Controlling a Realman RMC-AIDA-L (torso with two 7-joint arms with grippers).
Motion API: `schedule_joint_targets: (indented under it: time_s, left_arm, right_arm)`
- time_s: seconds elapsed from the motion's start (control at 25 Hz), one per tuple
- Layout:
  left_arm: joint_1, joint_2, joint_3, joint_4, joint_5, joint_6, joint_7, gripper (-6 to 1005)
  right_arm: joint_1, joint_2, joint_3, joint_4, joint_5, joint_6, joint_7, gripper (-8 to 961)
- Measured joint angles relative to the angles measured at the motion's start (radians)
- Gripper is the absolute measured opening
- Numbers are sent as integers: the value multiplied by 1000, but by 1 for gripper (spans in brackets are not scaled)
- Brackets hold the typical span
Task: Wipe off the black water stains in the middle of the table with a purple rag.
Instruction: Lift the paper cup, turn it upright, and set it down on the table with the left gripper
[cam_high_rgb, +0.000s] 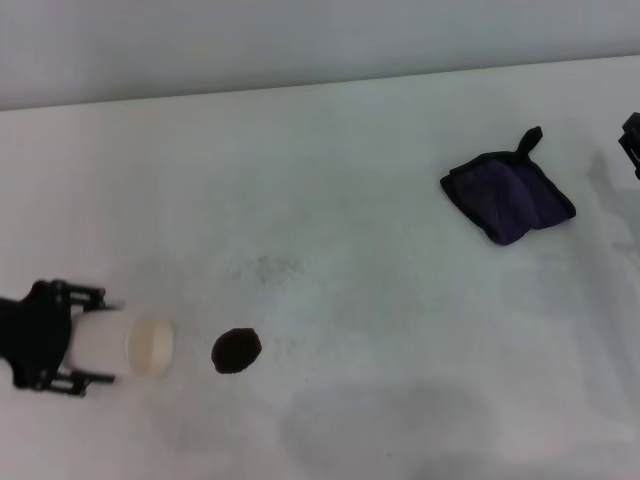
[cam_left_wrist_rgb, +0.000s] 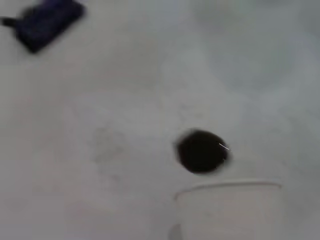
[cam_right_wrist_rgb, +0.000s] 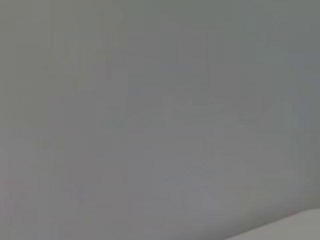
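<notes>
The black water stain (cam_high_rgb: 236, 350) is a small round blot on the white table (cam_high_rgb: 360, 180), left of middle; it also shows in the left wrist view (cam_left_wrist_rgb: 201, 151). The purple rag (cam_high_rgb: 508, 196) lies folded at the far right, its black loop pointing away from me; it is also in the left wrist view (cam_left_wrist_rgb: 47, 20). My left gripper (cam_high_rgb: 100, 338) is at the left edge, closing around a white cup (cam_high_rgb: 135, 345) tipped on its side, mouth towards the stain and just short of it. My right gripper (cam_high_rgb: 632, 140) only shows at the right edge, beside the rag.
A faint grey speckled smudge (cam_high_rgb: 265, 268) lies on the table beyond the stain. The cup's rim (cam_left_wrist_rgb: 230, 186) sits close to the stain in the left wrist view. The table's far edge meets a grey wall (cam_high_rgb: 300, 40).
</notes>
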Motion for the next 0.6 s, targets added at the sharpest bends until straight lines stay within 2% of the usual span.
schedule_joint_targets:
  time_s: [0.2, 0.48, 0.6]
  left_arm:
    - [-3, -22, -104, -1, -126, 10, -18, 716]
    - [39, -33, -108, -78, -414, 113, -84, 703]
    - [44, -33, -107, -152, -517, 175, -112, 704]
  right_arm:
    - [0, -1, -27, -61, -81, 6, 11, 872]
    - [-3, -3, -51, -208, -245, 34, 109, 874]
    - [-7, -3, -51, -267, -314, 35, 127, 874]
